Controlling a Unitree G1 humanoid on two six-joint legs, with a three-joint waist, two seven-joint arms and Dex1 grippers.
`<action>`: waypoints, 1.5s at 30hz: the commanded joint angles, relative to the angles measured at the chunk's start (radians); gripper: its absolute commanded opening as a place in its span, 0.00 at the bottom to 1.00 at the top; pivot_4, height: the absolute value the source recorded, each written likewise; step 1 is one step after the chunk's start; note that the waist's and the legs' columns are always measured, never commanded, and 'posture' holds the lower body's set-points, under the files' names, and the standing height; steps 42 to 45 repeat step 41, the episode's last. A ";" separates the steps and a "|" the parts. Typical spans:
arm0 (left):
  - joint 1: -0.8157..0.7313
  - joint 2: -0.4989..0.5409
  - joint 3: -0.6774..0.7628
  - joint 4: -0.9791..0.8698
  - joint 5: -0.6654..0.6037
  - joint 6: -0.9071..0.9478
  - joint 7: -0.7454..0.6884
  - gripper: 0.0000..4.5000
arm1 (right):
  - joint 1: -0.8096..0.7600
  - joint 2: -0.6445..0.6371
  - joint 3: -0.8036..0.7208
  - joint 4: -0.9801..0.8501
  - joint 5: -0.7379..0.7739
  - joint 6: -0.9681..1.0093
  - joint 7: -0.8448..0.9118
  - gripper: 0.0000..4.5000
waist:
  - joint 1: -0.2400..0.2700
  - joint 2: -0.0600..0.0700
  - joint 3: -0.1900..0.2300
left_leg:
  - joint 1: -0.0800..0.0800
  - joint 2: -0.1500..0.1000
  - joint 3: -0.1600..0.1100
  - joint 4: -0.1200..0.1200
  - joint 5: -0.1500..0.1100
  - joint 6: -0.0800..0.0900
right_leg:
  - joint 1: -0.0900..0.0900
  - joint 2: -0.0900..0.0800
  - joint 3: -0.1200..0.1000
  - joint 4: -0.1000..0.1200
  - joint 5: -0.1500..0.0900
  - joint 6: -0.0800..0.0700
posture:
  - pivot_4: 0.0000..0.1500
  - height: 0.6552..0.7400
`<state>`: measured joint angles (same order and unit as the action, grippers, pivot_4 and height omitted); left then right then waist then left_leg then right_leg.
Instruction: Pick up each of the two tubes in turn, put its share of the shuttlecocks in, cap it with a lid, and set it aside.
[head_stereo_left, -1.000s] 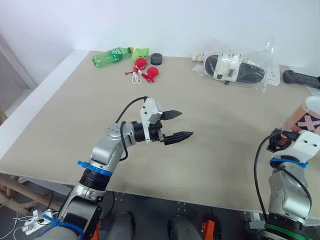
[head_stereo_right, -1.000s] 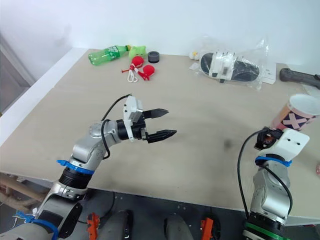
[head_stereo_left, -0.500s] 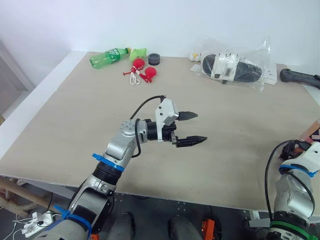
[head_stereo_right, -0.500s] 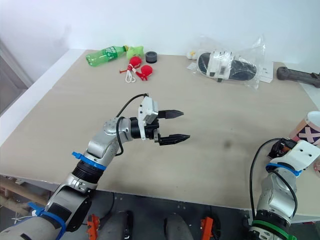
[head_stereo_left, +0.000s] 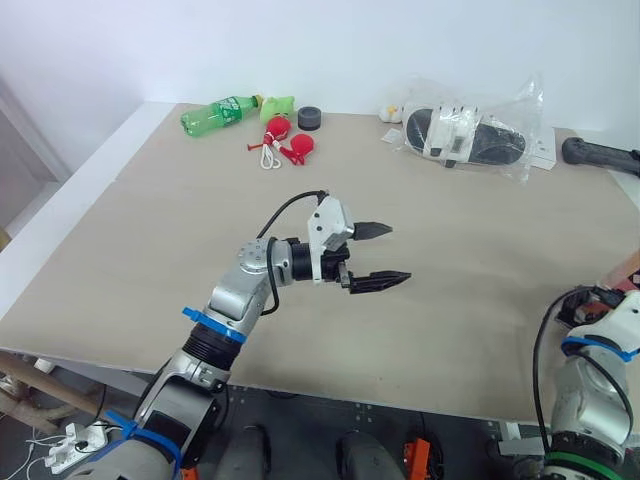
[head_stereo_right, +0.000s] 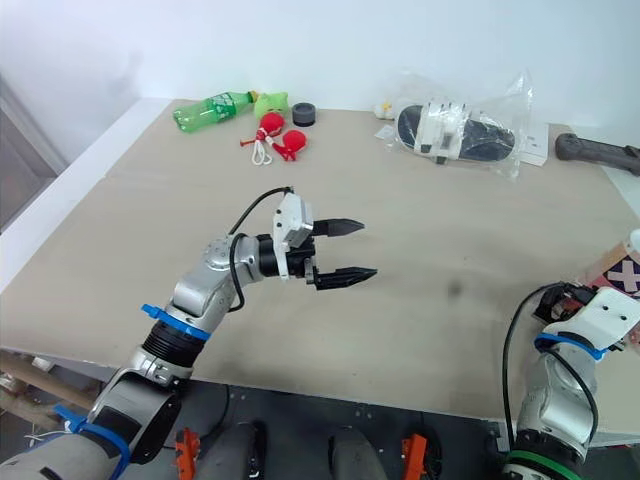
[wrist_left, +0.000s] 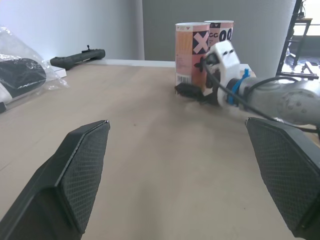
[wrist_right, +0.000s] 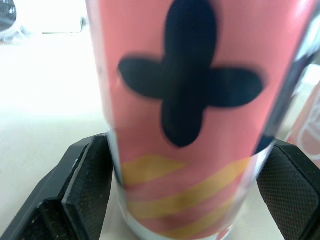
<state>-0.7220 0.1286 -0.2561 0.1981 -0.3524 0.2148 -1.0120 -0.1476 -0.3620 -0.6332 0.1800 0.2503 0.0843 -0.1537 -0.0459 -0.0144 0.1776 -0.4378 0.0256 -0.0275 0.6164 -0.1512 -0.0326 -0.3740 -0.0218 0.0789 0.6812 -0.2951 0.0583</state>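
Observation:
My right gripper (wrist_right: 185, 192) is open around a pink tube (wrist_right: 187, 100) marked with a black cross, low on its body. In the left wrist view that tube (wrist_left: 192, 52) stands upright at the table's right side, with a second tube (wrist_left: 220, 34) just behind it. The head views catch the released tube (head_stereo_right: 624, 276) at the right border. My left gripper (head_stereo_left: 398, 252) hovers open over the middle of the table (head_stereo_left: 150, 230), fingers pointing right toward the tubes, nothing between them.
Along the far edge lie a green bottle (head_stereo_left: 220, 112), red objects with a white cord (head_stereo_left: 284, 141), a black ring (head_stereo_left: 311, 117), a plastic bag holding black items (head_stereo_left: 470, 135) and a black handle (head_stereo_left: 600, 154).
My right gripper has lowered the tube from a raised, tilted pose down toward the table at the right border. The left gripper shifted a little to the right, then held still, open.

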 joint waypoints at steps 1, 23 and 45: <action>-0.008 0.004 0.023 -0.001 0.000 -0.021 -0.009 1.00 | 0.052 0.018 -0.001 -0.161 0.011 0.030 -0.011 0.98 | 0.000 0.000 0.000 | 0.000 0.000 0.000 0.000 0.000 0.000 | 0.000 0.000 0.000 0.000 0.000 0.000 | 1.00 1.00; 0.240 0.258 0.167 -0.124 0.032 0.030 0.085 1.00 | 0.397 -0.252 0.143 -0.786 0.431 0.503 0.581 0.98 | -0.001 0.000 0.001 | 0.001 0.004 -0.002 0.000 0.000 0.001 | 0.001 0.001 -0.002 0.000 -0.004 0.004 | 1.00 1.00; 0.376 0.396 0.229 -0.225 0.028 0.047 0.098 1.00 | 0.176 -0.334 0.332 -0.557 0.350 0.499 0.770 0.98 | 0.025 -0.006 0.004 | -0.004 0.003 0.000 0.000 -0.002 -0.002 | 0.000 -0.002 -0.005 -0.002 -0.004 0.000 | 1.00 1.00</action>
